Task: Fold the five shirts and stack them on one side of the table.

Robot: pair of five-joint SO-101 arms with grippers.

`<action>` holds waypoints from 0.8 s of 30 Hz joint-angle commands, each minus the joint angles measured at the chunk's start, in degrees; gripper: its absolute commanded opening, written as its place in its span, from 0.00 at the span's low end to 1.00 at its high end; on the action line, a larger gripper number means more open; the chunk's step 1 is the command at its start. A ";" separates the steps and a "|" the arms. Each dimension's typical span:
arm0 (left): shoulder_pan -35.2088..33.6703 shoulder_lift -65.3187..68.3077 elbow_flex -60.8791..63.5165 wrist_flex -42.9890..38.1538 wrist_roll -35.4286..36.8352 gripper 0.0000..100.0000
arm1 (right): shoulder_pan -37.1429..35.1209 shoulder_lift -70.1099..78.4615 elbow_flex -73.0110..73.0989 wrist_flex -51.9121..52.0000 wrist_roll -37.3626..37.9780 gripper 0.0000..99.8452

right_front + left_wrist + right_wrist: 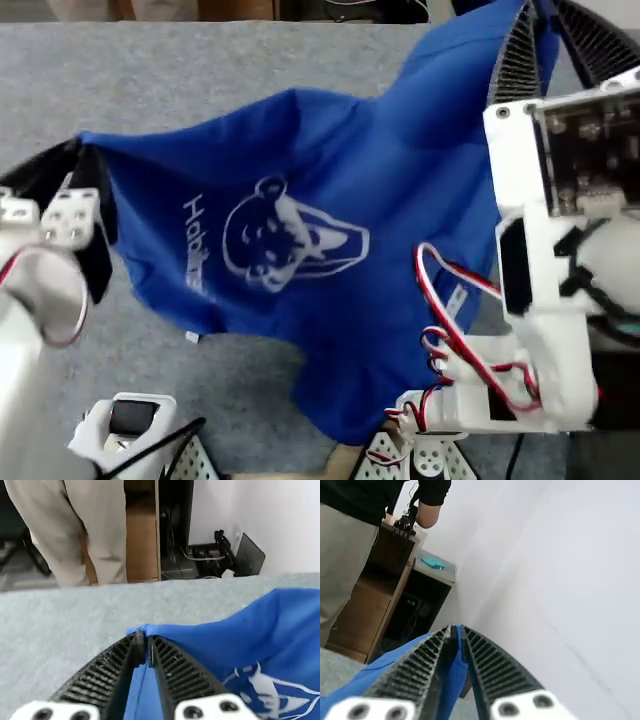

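White arms (545,330), black ribbed grippers (145,640), red-white cables (447,325)

My left tool (144,641) is at the left side, its ribbed black fingers (177,672) pressed together on a corner of the blue shirt (330,200). My right tool (456,629) is held high at the far right, pinching the same shirt; my white wrist (545,150) angles behind it.

the blue cotton shirt with the white bear print (300,170) is hidden behind the white plastic right arm (530,330) at 3 o'clock, and its raised corner gets cut off at 1 o'clock.
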State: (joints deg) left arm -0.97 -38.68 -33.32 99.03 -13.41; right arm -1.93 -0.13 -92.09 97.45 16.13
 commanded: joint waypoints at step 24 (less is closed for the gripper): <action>-2.46 39.16 64.18 -105.23 -3.78 0.02 | 3.91 51.12 16.04 -45.98 -4.13 0.01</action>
State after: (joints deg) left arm -2.81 -6.59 34.64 2.15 -17.27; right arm 0.09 51.56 -75.82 53.41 12.62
